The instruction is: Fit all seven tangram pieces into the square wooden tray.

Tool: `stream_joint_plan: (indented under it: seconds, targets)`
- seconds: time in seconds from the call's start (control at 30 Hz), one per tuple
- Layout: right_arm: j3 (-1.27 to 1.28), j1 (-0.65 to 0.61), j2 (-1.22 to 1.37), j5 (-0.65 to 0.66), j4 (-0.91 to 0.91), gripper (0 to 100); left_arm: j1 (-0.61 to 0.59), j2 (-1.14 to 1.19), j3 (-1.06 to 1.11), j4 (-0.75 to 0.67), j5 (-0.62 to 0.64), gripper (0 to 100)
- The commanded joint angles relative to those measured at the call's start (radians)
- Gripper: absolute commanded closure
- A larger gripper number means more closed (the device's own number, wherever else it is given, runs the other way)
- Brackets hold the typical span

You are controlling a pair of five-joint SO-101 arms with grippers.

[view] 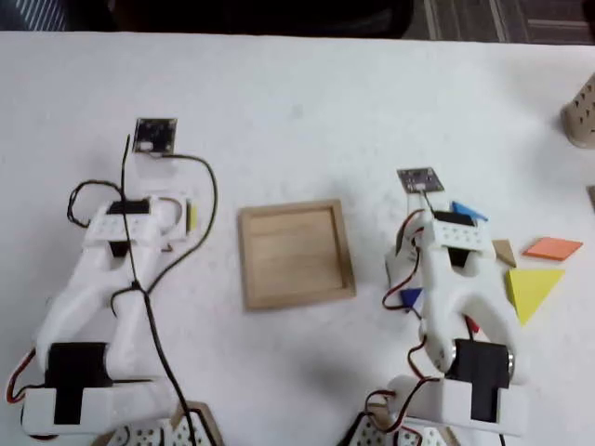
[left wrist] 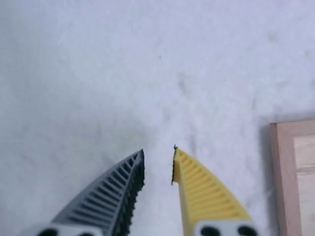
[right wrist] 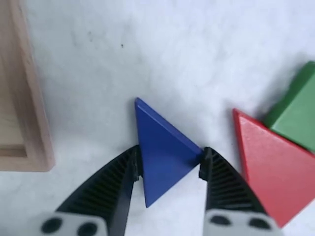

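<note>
While it lies on the desk [right wrist: 147, 49], wooden tray [right wrist: 34, 98]: near right gripper [right wrist: 170, 160]
right gripper fingers: grasping blue triangle [right wrist: 160, 147]
left gripper [left wrist: 158, 151] fingers: released, above desk

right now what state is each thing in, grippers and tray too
wooden tray, empty
left gripper, open, holding nothing
blue triangle, gripped at its edges, outside the tray
right gripper, shut on blue triangle
red triangle, loose on the table
yellow triangle, loose on the table
</note>
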Motion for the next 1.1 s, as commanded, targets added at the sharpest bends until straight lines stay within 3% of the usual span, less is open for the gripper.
stream_joint_plan:
  seconds: [0.0, 0.43, 0.63, 1.07]
  targets:
    - [-0.041, -0.008, -0.096, -0.035, 0.03, 88.2, -0.012, -0.005, -0.041, -0.011, -0.011, 86]
    - [-0.08, -0.065, -0.166, -0.051, 0.088, 88.2, -0.013, -0.005, -0.041, -0.011, -0.011, 86]
    - [-0.161, -0.226, -0.179, -0.138, 0.163, 88.2, -0.015, -0.007, -0.043, -0.011, -0.011, 86]
    - [-0.203, -0.605, -0.166, -0.25, 0.082, 88.1, -0.067, -0.013, -0.049, -0.009, -0.002, 86]
